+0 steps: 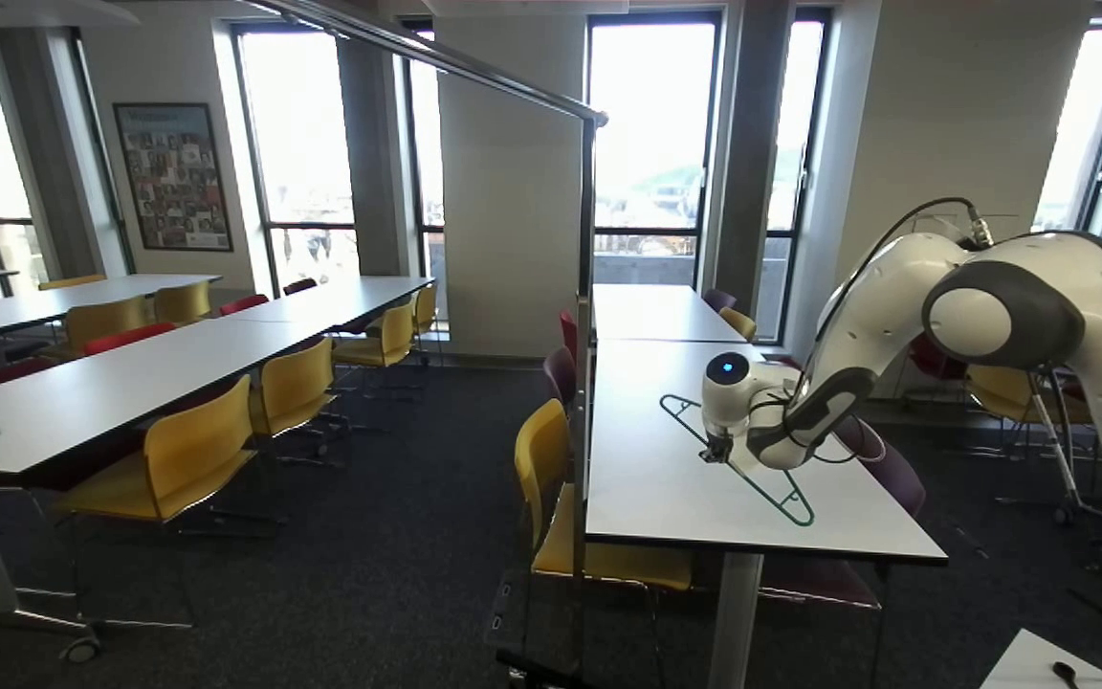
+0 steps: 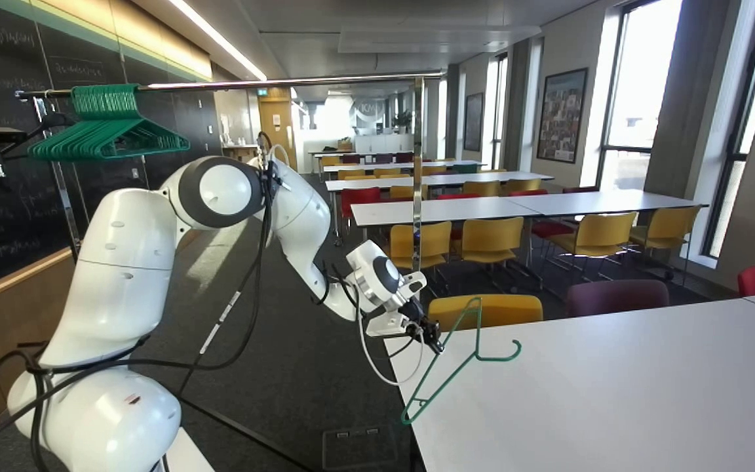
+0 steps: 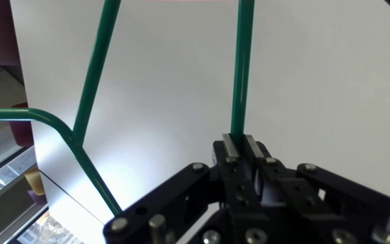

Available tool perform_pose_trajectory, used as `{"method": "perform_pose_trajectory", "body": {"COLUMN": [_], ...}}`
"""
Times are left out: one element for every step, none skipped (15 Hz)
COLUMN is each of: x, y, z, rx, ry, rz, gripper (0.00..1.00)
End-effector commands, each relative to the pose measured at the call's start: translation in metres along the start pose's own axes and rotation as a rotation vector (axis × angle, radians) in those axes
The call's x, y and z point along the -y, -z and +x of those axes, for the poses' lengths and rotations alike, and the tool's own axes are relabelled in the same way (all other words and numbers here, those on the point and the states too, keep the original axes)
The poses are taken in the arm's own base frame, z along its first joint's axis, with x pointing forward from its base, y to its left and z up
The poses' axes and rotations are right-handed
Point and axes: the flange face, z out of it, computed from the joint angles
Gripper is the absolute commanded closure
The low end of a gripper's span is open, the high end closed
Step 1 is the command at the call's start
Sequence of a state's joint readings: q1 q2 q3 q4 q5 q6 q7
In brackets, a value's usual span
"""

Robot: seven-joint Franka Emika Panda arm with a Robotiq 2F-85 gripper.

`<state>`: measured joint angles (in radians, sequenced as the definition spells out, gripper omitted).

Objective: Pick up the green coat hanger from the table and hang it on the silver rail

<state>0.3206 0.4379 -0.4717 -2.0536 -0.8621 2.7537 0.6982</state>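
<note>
My gripper [image 3: 239, 144] is shut on the long straight bar of the green coat hanger [image 3: 242, 67], near the bar's middle, in the wrist view. In both exterior views the gripper [image 1: 716, 452] [image 2: 440, 349] holds the hanger [image 1: 769, 496] [image 2: 446, 382] over the near end of the white table [image 2: 613, 393] [image 1: 647, 512]. The hanger appears raised off the table top and tilted; its hook points away from the gripper. The silver rail [image 1: 455, 67] [image 2: 299, 82] runs high above the table in both exterior views.
Several green hangers [image 2: 109, 124] hang bunched at an end of the rail. An upright post [image 1: 585, 287] [image 2: 417, 196] carries the rail and stands beside the table. Yellow chairs [image 1: 543, 445] [image 2: 489, 309] stand along the table's side. A cable loops at the wrist.
</note>
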Motion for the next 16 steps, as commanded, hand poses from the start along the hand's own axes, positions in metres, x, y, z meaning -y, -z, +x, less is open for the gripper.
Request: {"method": "perform_pose_trajectory", "body": {"x": [-0.008,-0.006,-0.004,-0.001,0.002,0.006,0.009,0.013,0.016,0.019,0.020,0.023,0.028,0.018,0.018,0.016], "y": [0.033,0.038,0.043,0.051,0.057,0.064,0.070,0.077,0.084,0.091,0.105,0.111,0.119,0.141,0.151,0.162], "z": [-0.002,0.001,0.002,0.004,0.005,0.005,0.005,0.006,0.006,0.006,0.010,0.010,0.008,-0.001,-0.003,-0.009], "rx": [-0.072,-0.088,-0.101,-0.111,-0.119,-0.129,-0.140,-0.154,-0.167,-0.180,-0.208,-0.214,-0.223,-0.239,-0.245,-0.255], "ry": [0.008,0.012,0.020,0.030,0.042,0.054,0.065,0.078,0.088,0.096,0.104,0.114,0.118,0.122,0.127,0.128], "rz": [-0.063,-0.082,-0.097,-0.105,-0.112,-0.120,-0.128,-0.137,-0.144,-0.151,-0.173,-0.188,-0.196,-0.205,-0.209,-0.210], "gripper": [0.98,0.98,0.98,0.98,0.98,0.98,0.98,0.98,0.98,0.98,0.98,0.98,0.98,0.98,0.98,0.98]}}
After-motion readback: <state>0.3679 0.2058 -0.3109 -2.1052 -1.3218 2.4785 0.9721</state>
